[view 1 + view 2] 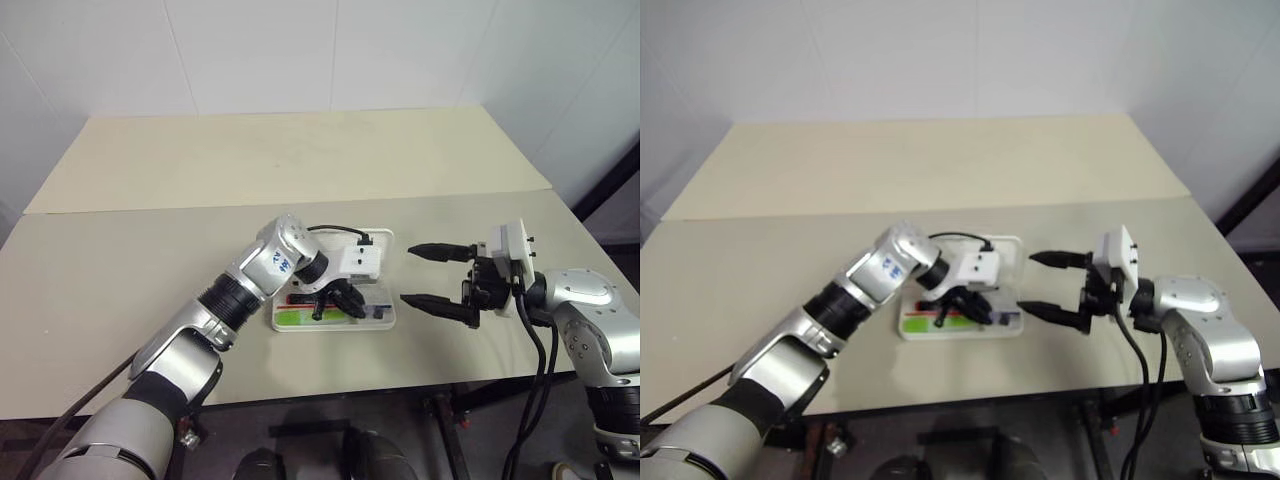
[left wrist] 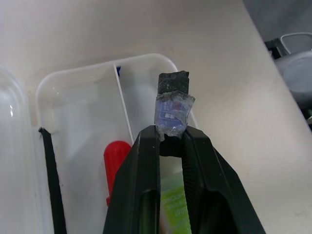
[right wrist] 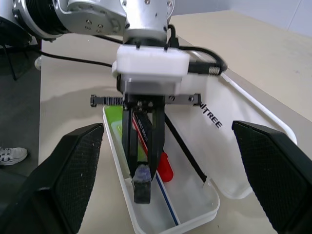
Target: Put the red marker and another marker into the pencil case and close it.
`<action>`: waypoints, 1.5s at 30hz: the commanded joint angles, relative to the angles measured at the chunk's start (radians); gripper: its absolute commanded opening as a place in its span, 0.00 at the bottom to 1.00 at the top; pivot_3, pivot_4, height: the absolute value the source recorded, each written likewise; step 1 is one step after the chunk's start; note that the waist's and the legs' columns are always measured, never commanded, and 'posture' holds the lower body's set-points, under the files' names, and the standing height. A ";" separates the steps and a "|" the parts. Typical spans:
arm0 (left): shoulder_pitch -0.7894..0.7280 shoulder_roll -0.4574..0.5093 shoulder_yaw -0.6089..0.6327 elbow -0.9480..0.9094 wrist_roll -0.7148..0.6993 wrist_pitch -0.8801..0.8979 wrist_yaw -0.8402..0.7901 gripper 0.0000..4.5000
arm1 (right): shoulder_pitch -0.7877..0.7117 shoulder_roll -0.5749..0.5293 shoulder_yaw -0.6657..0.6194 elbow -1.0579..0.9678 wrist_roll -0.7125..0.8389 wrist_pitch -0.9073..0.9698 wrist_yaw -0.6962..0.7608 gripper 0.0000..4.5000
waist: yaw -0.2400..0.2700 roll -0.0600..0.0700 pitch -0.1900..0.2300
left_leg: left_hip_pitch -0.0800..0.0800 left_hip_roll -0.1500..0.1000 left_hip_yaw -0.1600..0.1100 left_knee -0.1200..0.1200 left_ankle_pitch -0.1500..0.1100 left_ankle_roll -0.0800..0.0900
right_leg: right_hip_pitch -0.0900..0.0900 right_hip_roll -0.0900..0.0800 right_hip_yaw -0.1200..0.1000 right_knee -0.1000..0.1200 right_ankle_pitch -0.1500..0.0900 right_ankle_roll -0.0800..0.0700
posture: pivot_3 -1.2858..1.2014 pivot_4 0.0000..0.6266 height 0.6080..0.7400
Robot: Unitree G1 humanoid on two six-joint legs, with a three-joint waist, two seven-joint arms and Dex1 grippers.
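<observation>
Two pale worktop (image 1: 120, 290) slabs fill the head view, and the pencil case (image 1: 384, 318) lies open at the middle of the nearer one, its lid thrown back toward the upper part of the frame. Its long axis runs left to right across the head view. Left of centre, the left arm reaches in over the tray, and the left claw (image 2: 171, 130) is clenched on a small dark grey stub (image 2: 172, 97) with a bluish wrapped band, held above the tray's right-hand end. At the right of the frame the right claw (image 1: 436, 276) hangs released, jaws wide apart, pointing toward the case and just beside its right end, touching nothing.

Both task markers already lie in the tray. The red marker (image 2: 115, 158) rests along the case's length, its red cap end toward the right of the head view. The green marker (image 2: 174, 207) lies parallel beside it on the nearer side, in the tray's left half.

Filling looks nearly done, and closing is the step after. Next, the left claw probably has to lower the stub into the tray, then the lid must be swung over and pressed shut.
</observation>
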 commanded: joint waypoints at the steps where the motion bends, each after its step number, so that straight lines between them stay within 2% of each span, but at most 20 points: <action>1: -0.004 -0.025 0.004 -0.009 0.016 -0.014 0.027 0.07 | 0.001 -0.010 -0.033 -0.039 0.025 0.003 -0.008 1.00 | 0.000 0.000 0.000 | 0.000 0.000 0.000 0.000 0.000 0.001 | 0.000 0.000 0.000 0.000 0.000 0.000 | 0.52 0.24 1.00; 14: -0.011 -0.058 0.012 0.054 0.044 -0.035 0.073 0.07 | 0.002 -0.005 -0.029 -0.042 0.026 -0.002 -0.022 1.00 | 0.000 0.000 0.000 | 0.000 0.000 0.000 0.000 -0.002 0.004 | 0.000 0.000 0.000 0.001 0.000 0.000 | 0.52 0.24 1.00; 15: -0.013 -0.060 0.014 0.060 0.046 -0.038 0.079 0.23 | 0.002 -0.004 -0.028 -0.042 0.026 -0.003 -0.023 1.00 | 0.000 0.000 0.000 | 0.000 0.000 0.000 0.000 -0.002 0.004 | 0.000 0.000 0.000 0.001 0.000 0.000 | 0.52 0.24 1.00; 17: -0.018 -0.067 0.018 0.073 0.052 -0.047 0.097 0.35 | 0.002 -0.001 -0.026 -0.042 0.026 -0.005 -0.025 1.00 | 0.000 0.000 0.000 | 0.000 0.000 0.000 0.001 -0.002 0.004 | 0.000 0.000 0.000 0.001 0.000 0.000 | 0.52 0.24 1.00; 26: -0.031 -0.079 0.037 0.048 0.038 -0.047 0.081 1.00 | -0.005 0.005 -0.020 -0.030 0.024 -0.012 -0.022 1.00 | 0.000 0.000 0.000 | 0.000 -0.001 -0.001 0.001 -0.001 0.005 | 0.001 0.000 0.001 0.001 0.001 0.001 | 0.52 0.24 1.00; 36: -0.009 0.010 0.143 -0.158 -0.044 0.021 0.033 1.00 | -0.044 0.025 0.001 0.028 0.005 -0.029 0.006 1.00 | -0.004 0.000 0.000 | 0.001 -0.001 0.000 0.001 -0.001 0.005 | 0.001 0.000 0.001 0.001 0.001 0.001 | 0.52 0.24 1.00; 41: 0.041 0.098 0.242 -0.273 -0.101 0.023 0.044 1.00 | -0.068 0.032 0.008 0.076 -0.010 -0.048 0.027 1.00 | -0.003 0.000 0.000 | 0.002 -0.001 0.000 0.001 -0.001 0.005 | 0.001 0.000 0.002 0.003 0.001 0.001 | 0.52 0.24 1.00; 45: 0.116 0.203 0.367 -0.401 -0.184 0.057 0.051 1.00 | -0.082 0.026 0.004 0.101 -0.015 -0.058 0.048 1.00 | -0.005 0.000 0.000 | 0.001 0.000 0.000 0.001 -0.001 0.004 | 0.001 0.000 0.002 0.004 0.001 0.001 | 0.52 0.24 1.00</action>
